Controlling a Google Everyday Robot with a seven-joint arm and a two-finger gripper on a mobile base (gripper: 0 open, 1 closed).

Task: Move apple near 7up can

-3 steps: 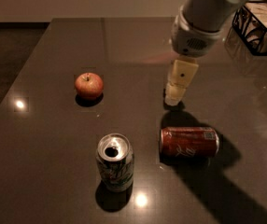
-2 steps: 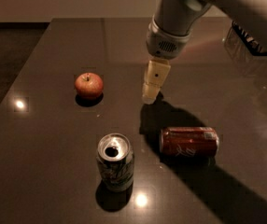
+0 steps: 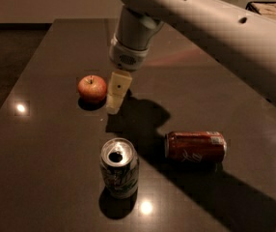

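The small red apple (image 3: 92, 88) sits on the dark table (image 3: 46, 144), left of middle. The 7up can (image 3: 119, 167), with a silver top and white and green sides, stands upright nearer the front, below the apple. My gripper (image 3: 116, 96) hangs from the pale arm just to the right of the apple, close beside it, its pale fingers pointing down at the table. Nothing is seen in its grasp.
A red-orange can (image 3: 196, 146) lies on its side to the right of the 7up can. The arm (image 3: 210, 28) crosses the upper right of the view. A dark basket (image 3: 268, 8) stands at the far right corner.
The gripper has moved left across the table, from above the red-orange can to right beside the apple. The apple and both cans have not moved.
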